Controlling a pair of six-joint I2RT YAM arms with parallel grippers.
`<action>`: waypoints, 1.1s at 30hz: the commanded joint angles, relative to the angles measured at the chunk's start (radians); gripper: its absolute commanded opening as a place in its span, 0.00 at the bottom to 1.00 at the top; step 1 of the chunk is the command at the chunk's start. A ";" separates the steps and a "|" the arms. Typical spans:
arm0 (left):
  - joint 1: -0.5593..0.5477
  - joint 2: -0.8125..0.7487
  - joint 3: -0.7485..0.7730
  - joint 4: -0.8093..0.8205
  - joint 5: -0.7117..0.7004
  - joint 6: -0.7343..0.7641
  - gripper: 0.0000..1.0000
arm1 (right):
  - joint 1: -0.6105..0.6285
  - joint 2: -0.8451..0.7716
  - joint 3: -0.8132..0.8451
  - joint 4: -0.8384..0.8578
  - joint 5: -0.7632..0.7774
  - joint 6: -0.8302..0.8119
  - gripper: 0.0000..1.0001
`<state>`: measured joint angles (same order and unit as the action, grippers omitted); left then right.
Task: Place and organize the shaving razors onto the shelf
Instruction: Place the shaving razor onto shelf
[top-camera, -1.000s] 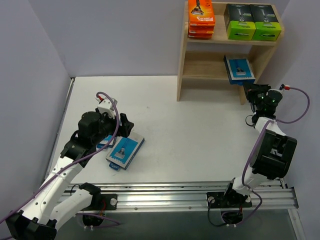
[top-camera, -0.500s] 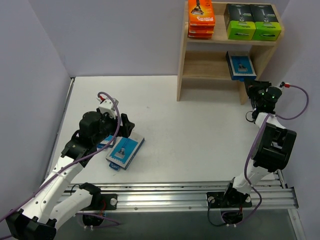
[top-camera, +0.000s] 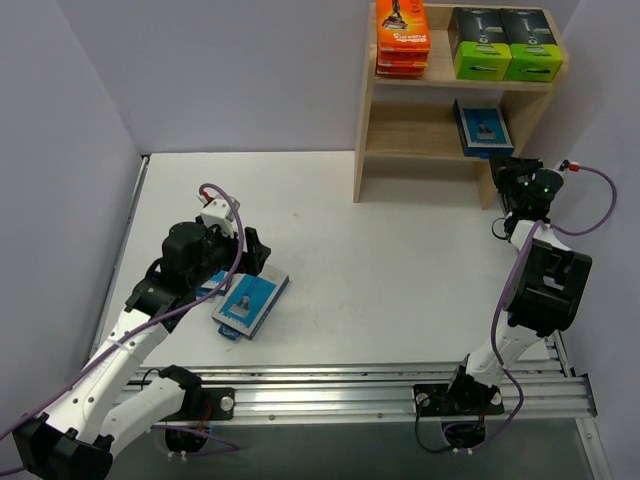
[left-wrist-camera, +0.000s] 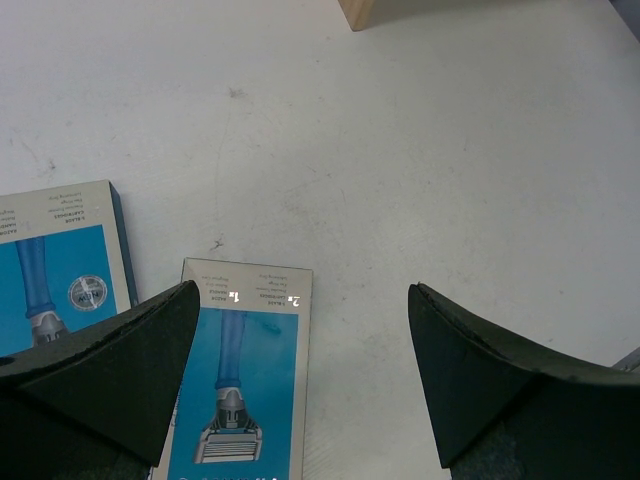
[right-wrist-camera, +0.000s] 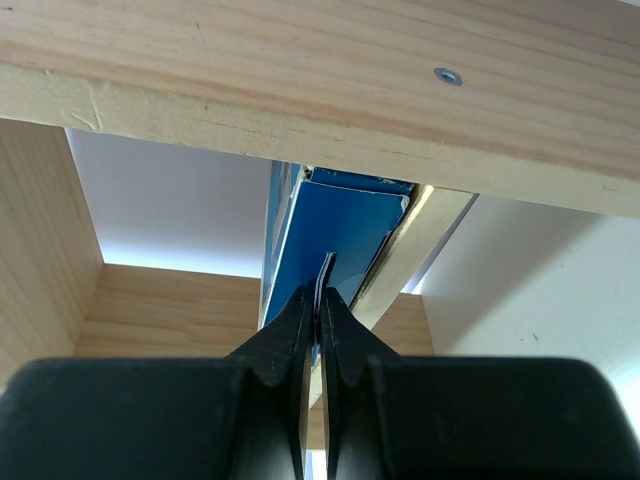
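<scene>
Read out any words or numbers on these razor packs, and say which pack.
"1" and "2": header strip of the central light-blue pack; fine print too small.
On the left light-blue pack: too small.
On the shelved light-blue pack, orange packs, black boxes: blurred.

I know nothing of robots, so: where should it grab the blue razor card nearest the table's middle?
By the small blue tab that sticks out of its near end, coming straight down from above. The blue razor card lies flat, but its end tab offers a hold, and the open left tool hangs above it.
</scene>
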<state>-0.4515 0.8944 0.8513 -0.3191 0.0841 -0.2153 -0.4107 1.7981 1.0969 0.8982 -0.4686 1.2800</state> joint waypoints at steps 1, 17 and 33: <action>-0.006 0.000 0.048 -0.001 -0.004 0.016 0.94 | 0.006 0.003 0.049 0.057 -0.004 -0.005 0.00; -0.006 0.001 0.048 -0.003 -0.003 0.016 0.94 | 0.000 -0.009 0.017 0.071 0.024 -0.011 0.00; -0.006 0.000 0.046 -0.005 -0.006 0.016 0.94 | -0.005 -0.011 -0.012 0.114 0.031 0.019 0.02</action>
<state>-0.4515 0.8963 0.8516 -0.3191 0.0837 -0.2127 -0.4110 1.7992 1.0840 0.9298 -0.4549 1.2907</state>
